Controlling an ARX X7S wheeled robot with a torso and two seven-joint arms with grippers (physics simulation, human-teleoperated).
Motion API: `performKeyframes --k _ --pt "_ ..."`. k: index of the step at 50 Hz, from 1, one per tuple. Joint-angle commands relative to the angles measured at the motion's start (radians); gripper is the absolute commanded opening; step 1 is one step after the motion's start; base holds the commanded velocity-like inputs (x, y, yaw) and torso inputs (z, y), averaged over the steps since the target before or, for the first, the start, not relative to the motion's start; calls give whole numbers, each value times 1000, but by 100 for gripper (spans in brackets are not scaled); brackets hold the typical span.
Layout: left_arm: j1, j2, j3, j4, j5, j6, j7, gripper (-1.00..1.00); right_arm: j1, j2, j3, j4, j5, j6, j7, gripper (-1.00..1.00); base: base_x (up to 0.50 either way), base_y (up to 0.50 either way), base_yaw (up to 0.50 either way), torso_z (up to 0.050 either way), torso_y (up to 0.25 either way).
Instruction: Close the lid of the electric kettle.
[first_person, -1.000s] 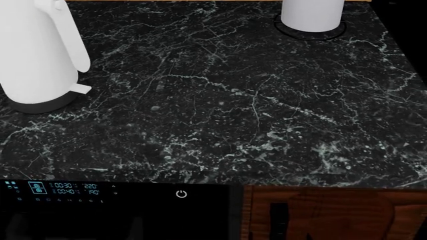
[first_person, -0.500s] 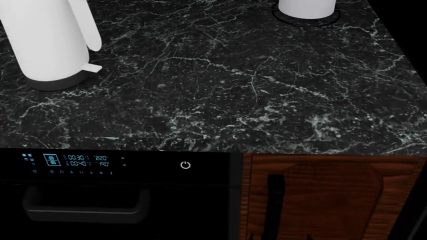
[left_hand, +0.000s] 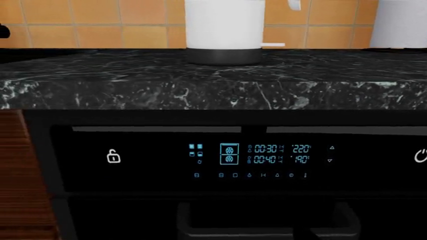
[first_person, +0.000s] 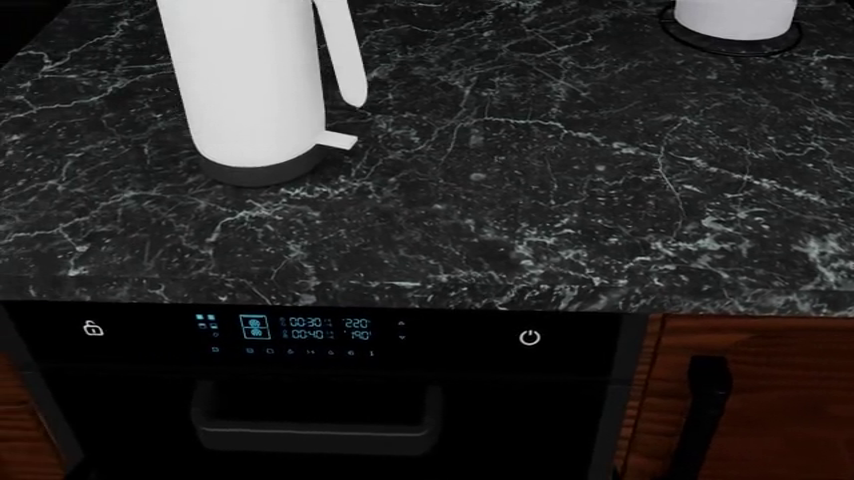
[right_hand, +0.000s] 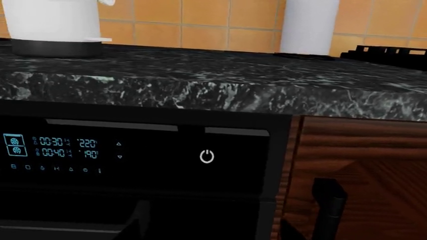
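I see the black marble countertop (first_person: 534, 200) filling most of the head view, white veins all over it. Under its front edge sits the black oven (first_person: 320, 400), display lit blue, a power symbol (first_person: 530, 338) to the right of the readout and a padlock symbol (first_person: 92, 328) to the left. A wooden cabinet front (first_person: 747, 400) with a dark handle adjoins the oven on the right.

The electric kettle (first_person: 254, 80) stands upright toward the countertop's left side, set back from the front edge. Body: plain white cylinder, dark grey base ring at the bottom. A slim white handle (first_person: 344, 55) runs down its right side, and a small white tab (first_person: 336, 142) juts out just above the base. Its top is cut off in every view, so I cannot see the lid or tell how it stands.

A second white cylinder (first_person: 734, 15) sits on a thin black ring near the back right corner, well apart from the kettle.

Orange wall tiles (left_hand: 87, 25) show behind the countertop in both wrist views.

Only the dark tips of the grippers show at the bottom edge of the wrist views; I cannot tell whether they are spread or closed.
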Motion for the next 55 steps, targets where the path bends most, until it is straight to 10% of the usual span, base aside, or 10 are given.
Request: performKeyframes --k 1,17,35,55 --pt "1 -8 11 5 -8 -2 -11 100 -3 8 -9 -6 3 0 9 100 16 500 0 0 0" --pt "3 -20 28 5 8 17 -34 100 -2 11 0 -11 60 13 8 100 17 455 0 0 0" --pt "31 -119 170 71 497 74 -205 100 -10 42 -23 -50 -12 52 64 100 0 0 0 0 0" --pt "61 -244 39 608 615 -219 -2 100 -72 204 78 -695 -22 510 95 100 0 0 0 0 0"
